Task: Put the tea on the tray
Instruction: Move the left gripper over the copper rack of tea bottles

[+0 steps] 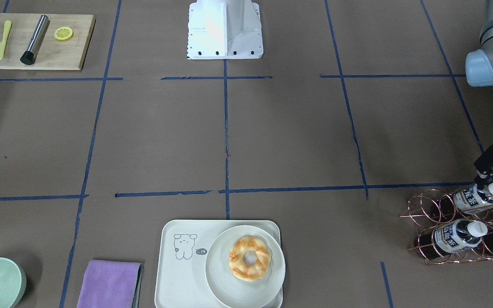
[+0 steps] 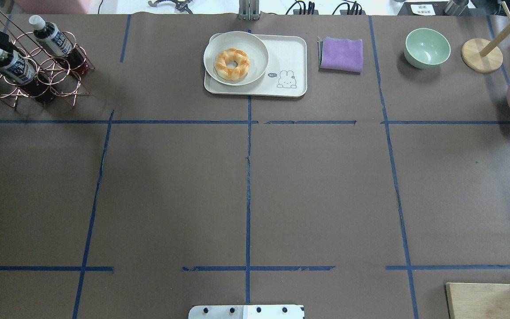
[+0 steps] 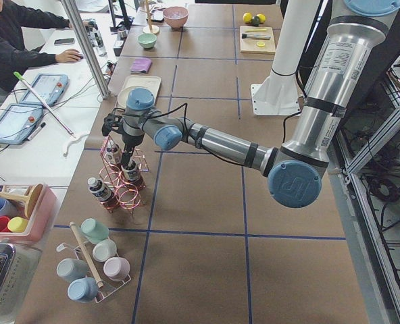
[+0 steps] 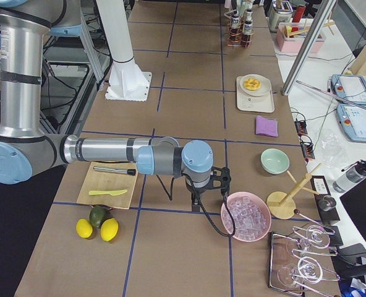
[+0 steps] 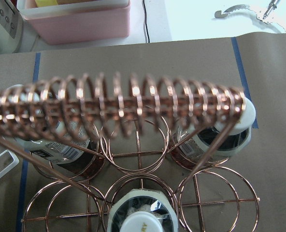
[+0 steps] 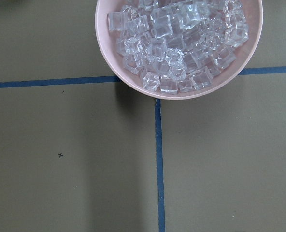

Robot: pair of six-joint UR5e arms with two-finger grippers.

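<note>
Across the table, in the front-facing view, the left gripper [image 1: 484, 171] hangs at four o'clock, just above the white cap of a tea bottle [image 1: 473, 199] standing in the copper wire rack [image 1: 447, 214]. Its pincer is spread. The cream tray [image 1: 173, 278] sits at six o'clock, well apart, bearing a round plate [image 1: 225, 286] with a doughnut [image 1: 249, 258].

Overhead, the rack lies at ten o'clock and the tray at twelve.

Seen from the right side, the right gripper [image 4: 197, 193] hovers beside a pink bowl of ice [image 4: 246, 216]; its grip is open.
</note>
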